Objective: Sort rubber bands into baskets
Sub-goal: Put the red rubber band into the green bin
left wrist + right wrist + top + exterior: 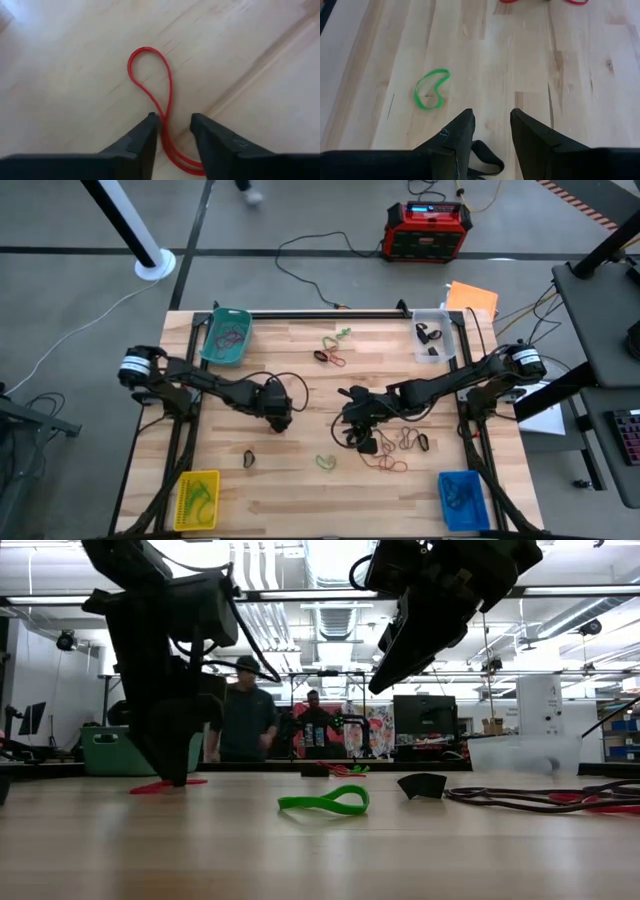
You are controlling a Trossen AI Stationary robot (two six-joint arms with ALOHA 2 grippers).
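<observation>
Left gripper (172, 131) is standing low at mid-table, its fingers parted narrowly astride a red rubber band (152, 85) that is lying flat on the wooden table (290, 490); whether they are pinching it cannot be told. Right gripper (491, 125) is hovering above the boards, fingers apart and gripping nothing, a black band (482, 155) lying under them and a green band (431, 89) lying near. More bands are lying scattered right of centre. Baskets are sitting at the corners: teal (226, 336), clear (434, 335), yellow (197, 499), blue (463, 500).
</observation>
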